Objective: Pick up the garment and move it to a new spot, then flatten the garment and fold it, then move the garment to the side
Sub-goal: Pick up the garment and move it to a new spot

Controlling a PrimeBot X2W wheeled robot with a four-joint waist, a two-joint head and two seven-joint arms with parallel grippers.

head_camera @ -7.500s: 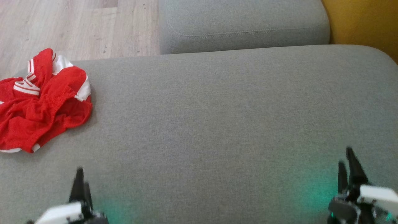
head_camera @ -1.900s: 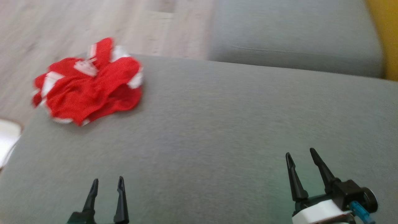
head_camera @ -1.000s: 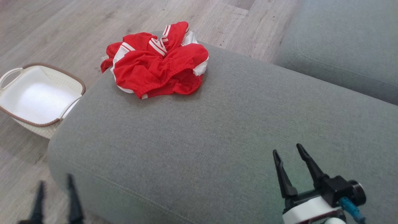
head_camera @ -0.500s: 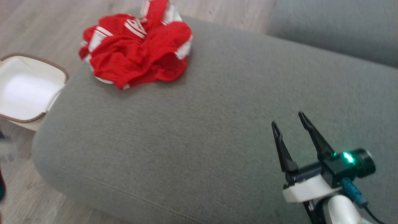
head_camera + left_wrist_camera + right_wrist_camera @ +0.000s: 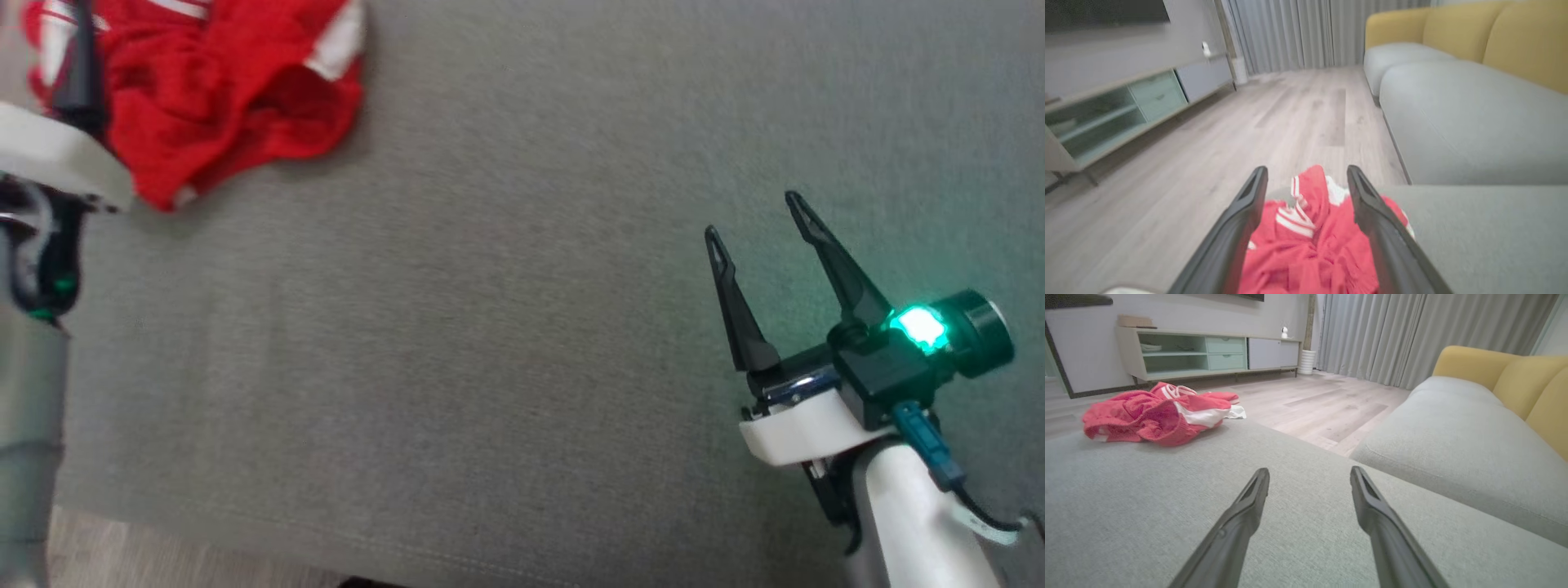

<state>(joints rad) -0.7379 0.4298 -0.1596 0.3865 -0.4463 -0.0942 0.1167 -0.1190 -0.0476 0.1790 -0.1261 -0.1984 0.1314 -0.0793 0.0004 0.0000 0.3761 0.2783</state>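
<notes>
The grey sofa [image 5: 522,286] carries the red garment [image 5: 220,106], crumpled at its left end; light, soft and limp, I judge, so pinch a raised fold or striped hem; the head view cuts it off and the heap hides its shape; the left tool [image 5: 1307,171] hangs close over it, released, jaws wide; the right tool [image 5: 753,216], also released, stands well apart.
</notes>
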